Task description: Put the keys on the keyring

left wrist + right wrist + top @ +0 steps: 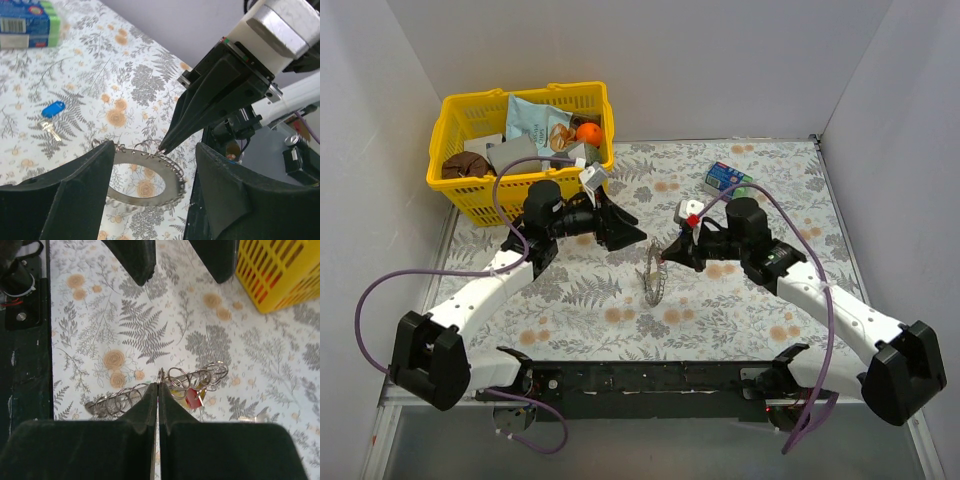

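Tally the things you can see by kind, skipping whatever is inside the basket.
keys: 2, the blue key and the red-headed key
keyring: 1
claws: 2, the left claw and the right claw
packet: 1
basket: 1
total: 7

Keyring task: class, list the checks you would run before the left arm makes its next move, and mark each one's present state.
1. Right gripper, fingers shut on the thin silvery ridged metal keyring: ok.
2. Left gripper open: ok.
3. Key held in the left gripper: not ok, it is empty.
4. Small blue-headed metal key lying loose and unobstructed on the floral table: ok.
5. Red and yellow key heads beside the keyring already threaded on: cannot tell.
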`<action>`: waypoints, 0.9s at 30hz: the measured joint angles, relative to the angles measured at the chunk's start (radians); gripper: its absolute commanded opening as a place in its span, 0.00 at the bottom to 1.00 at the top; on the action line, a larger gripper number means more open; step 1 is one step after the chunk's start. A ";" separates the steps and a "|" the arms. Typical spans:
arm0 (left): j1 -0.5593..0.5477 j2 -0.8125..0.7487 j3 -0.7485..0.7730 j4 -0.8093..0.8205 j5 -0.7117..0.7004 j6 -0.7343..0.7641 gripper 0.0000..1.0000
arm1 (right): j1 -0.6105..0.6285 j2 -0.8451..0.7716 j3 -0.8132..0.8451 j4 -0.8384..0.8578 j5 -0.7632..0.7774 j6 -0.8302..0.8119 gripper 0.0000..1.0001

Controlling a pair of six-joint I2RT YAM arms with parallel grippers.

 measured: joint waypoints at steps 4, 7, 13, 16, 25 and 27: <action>0.000 -0.045 -0.020 0.077 0.076 0.013 0.63 | 0.000 -0.069 -0.040 0.098 -0.068 -0.014 0.01; 0.000 -0.045 -0.022 0.100 0.138 0.019 0.62 | 0.000 -0.076 -0.040 0.154 -0.125 -0.014 0.01; 0.000 -0.045 -0.023 0.101 0.228 0.044 0.61 | -0.003 -0.076 -0.040 0.220 -0.258 -0.003 0.01; 0.000 -0.051 -0.027 0.104 0.249 0.062 0.58 | -0.008 -0.076 -0.040 0.242 -0.299 0.000 0.01; 0.000 -0.091 -0.040 0.126 0.280 0.085 0.52 | -0.020 -0.076 -0.040 0.261 -0.335 0.017 0.01; 0.000 -0.091 -0.045 0.126 0.284 0.085 0.52 | -0.022 -0.076 -0.040 0.262 -0.335 0.025 0.01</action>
